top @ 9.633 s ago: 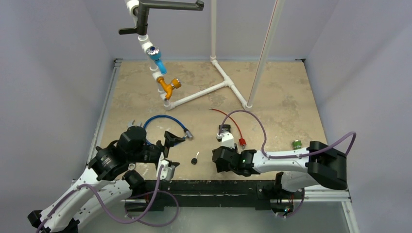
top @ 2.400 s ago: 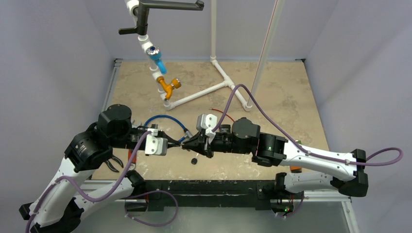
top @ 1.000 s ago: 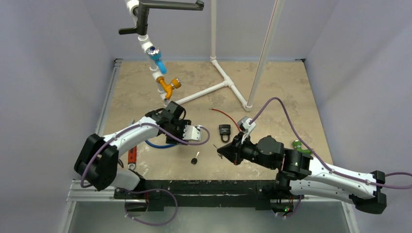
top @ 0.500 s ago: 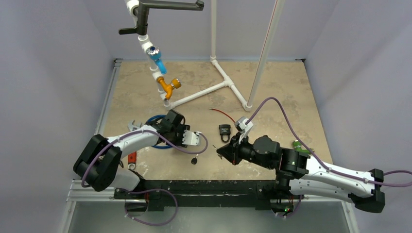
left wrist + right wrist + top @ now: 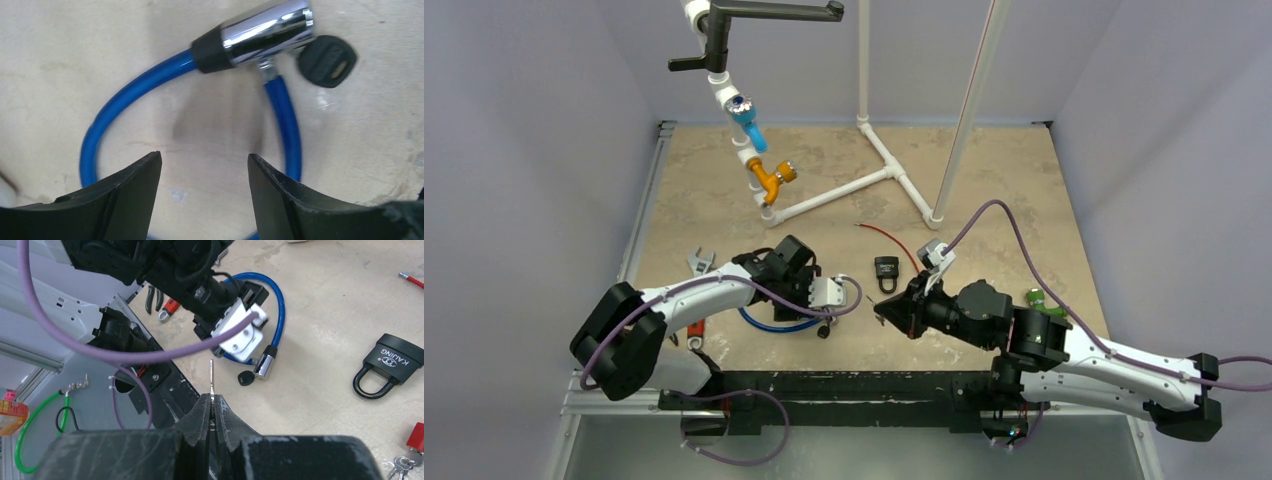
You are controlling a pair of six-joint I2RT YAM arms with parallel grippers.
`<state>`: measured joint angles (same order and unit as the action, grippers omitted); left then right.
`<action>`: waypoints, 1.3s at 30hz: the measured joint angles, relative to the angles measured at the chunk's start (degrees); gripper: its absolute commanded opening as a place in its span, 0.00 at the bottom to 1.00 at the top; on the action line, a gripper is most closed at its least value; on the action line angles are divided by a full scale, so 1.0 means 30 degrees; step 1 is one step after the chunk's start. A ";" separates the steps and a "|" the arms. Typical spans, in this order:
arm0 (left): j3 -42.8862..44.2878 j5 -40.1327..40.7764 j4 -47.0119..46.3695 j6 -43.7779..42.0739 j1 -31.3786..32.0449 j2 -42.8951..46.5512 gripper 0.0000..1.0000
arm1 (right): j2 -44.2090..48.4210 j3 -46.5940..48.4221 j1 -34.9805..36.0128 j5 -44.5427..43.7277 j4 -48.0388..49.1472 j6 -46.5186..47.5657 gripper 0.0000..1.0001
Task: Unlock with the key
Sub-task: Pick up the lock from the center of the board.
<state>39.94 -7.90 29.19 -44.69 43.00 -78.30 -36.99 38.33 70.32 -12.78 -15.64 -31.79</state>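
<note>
My right gripper [image 5: 213, 402] is shut on a small key whose thin metal blade [image 5: 212, 375] sticks out past the fingertips; in the top view this gripper [image 5: 882, 318] hovers just right of the table's front middle. A black padlock [image 5: 885, 270] [image 5: 390, 362] lies flat behind it. A blue cable lock [image 5: 122, 100] with a chrome cylinder [image 5: 265, 30] lies under my left gripper [image 5: 204, 165], which is open with only bare table between its fingers. A black-headed key [image 5: 327, 60] [image 5: 824, 331] lies on the table beside the cylinder.
A white pipe frame with blue and orange valves [image 5: 764, 180] stands at the back. A wrench [image 5: 696, 262] and black-handled pliers [image 5: 694, 325] lie at the left. A red wire [image 5: 884, 235] and a green item [image 5: 1036, 297] lie nearby, with a red tag and keys [image 5: 417, 435] at the right.
The left arm has come down to the table and the blue cable lock has shifted toward the front edge, its chrome end now beside the black-headed key. The right arm has risen and its gripper has closed.
</note>
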 measured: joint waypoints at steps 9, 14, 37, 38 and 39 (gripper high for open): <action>0.3060 -0.1443 0.1865 -0.1464 -0.1202 -0.0080 0.71 | 0.0087 0.0000 0.0000 -0.0364 -0.0233 -0.0211 0.00; 0.3956 -0.3410 0.2922 -0.4583 -0.1188 0.0036 0.76 | 0.0189 0.0000 0.0000 -0.1042 -0.0656 -0.0255 0.00; 0.6156 -0.6696 0.5581 -1.7711 -0.2280 -0.5843 0.63 | 0.2965 0.0000 0.0000 -0.1443 -0.1501 -0.0685 0.00; 0.6382 -0.6659 0.5829 -1.8010 -0.2280 -0.6084 0.61 | 0.2965 0.0000 0.0000 -0.1443 -0.1508 -0.0685 0.00; 0.6674 -0.6572 0.6200 -1.8404 -0.2273 -0.6368 0.58 | 0.2965 0.0000 0.0000 -0.1443 -0.1508 -0.0685 0.00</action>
<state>59.96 -27.62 47.79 -99.90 36.18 -97.41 -28.10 38.33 70.32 -17.10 -20.16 -33.85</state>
